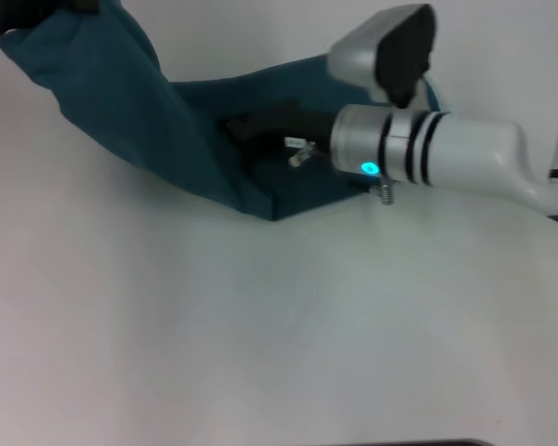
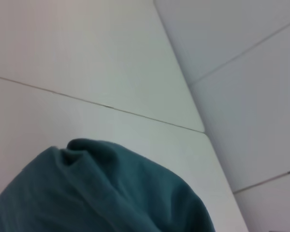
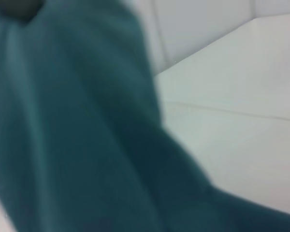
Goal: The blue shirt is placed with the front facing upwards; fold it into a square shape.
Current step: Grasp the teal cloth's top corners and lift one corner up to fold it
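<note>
The blue shirt [image 1: 139, 111] lies bunched on the far part of the white table [image 1: 260, 325]. Its left end is pulled up toward the top left corner of the head view, where my left gripper [image 1: 37, 11] shows only as a dark shape at the frame edge, shut on the cloth. My right gripper [image 1: 265, 125] is a dark shape low over the middle of the shirt, at the end of the white right arm [image 1: 446, 153]. Teal cloth fills the near part of the left wrist view [image 2: 101, 193] and most of the right wrist view [image 3: 63, 135]. No lettering shows.
The white table stretches wide and bare in front of the shirt. The shirt's nearest folded corner [image 1: 272, 214] points toward me. Pale wall panels [image 2: 241, 58] show beyond the table edge in the wrist views.
</note>
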You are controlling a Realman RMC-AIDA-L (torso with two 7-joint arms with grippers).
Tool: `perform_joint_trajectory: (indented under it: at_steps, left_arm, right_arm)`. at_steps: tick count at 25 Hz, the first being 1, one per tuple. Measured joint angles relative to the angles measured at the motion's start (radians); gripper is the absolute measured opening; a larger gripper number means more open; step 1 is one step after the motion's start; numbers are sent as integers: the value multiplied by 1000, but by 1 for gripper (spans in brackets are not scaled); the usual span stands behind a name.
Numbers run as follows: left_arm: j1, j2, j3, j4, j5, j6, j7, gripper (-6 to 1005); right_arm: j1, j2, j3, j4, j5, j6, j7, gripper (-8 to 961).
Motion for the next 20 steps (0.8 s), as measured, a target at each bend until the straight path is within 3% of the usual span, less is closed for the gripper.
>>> perform_joint_trajectory:
  at_steps: [5, 9, 20]
  left_arm:
    - [4, 6, 1, 1, 5, -8, -6, 77]
    - [-3, 10, 1, 0, 6, -7, -4, 77]
    - [-3, 10, 3, -1, 2, -3, 16, 77]
  right_arm:
    - [-44, 0, -22, -79, -3, -24, 93, 12]
    - [-16, 6, -71, -83, -63, -13, 167, 14]
    - [38, 10, -71, -30, -188, 9, 235, 18]
